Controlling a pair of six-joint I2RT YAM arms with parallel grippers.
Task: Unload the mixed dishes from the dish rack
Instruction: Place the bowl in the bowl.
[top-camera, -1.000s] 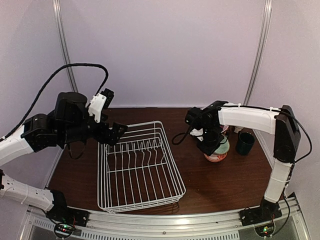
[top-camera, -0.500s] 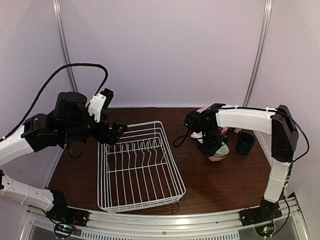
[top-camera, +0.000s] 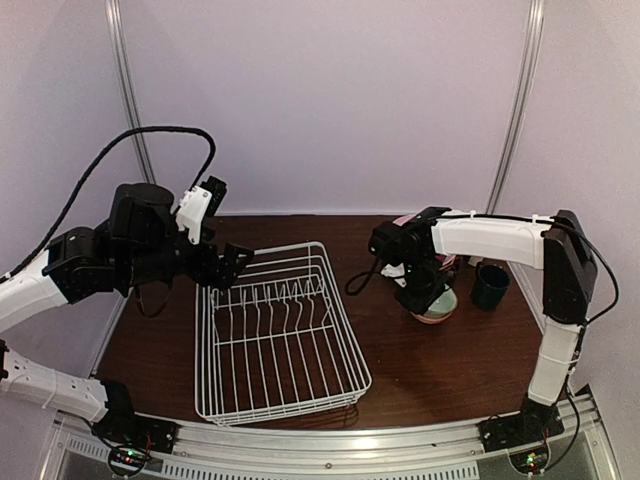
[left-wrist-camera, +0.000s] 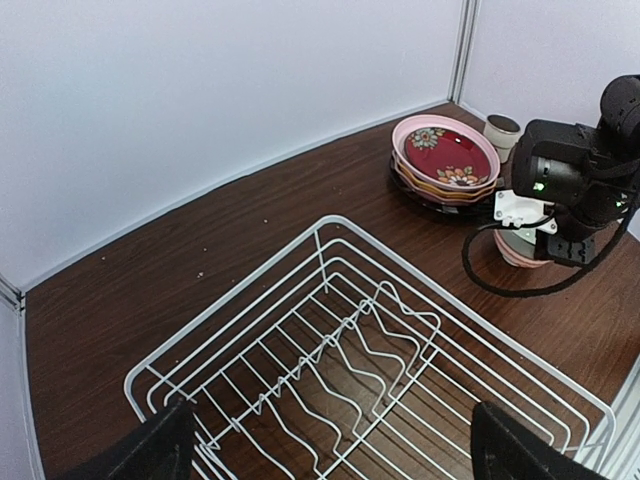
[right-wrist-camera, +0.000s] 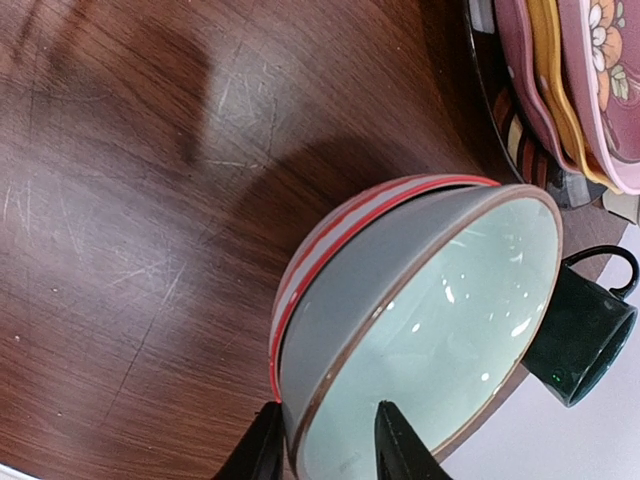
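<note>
Brown surface (top-camera: 440, 365) is carrying the rack (top-camera: 275, 330) at centre-left of the top view. My left fingers (left-wrist-camera: 140, 455) are hanging wide apart over it, holding nothing. My right fingers (right-wrist-camera: 395, 440) are straddling the rim of the bowl (right-wrist-camera: 440, 300) at right, slightly parted and not pinching it.

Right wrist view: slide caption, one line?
Gripper open astride the rim of a green bowl nested in a striped bowl, beside stacked plates and a dark mug.
</note>
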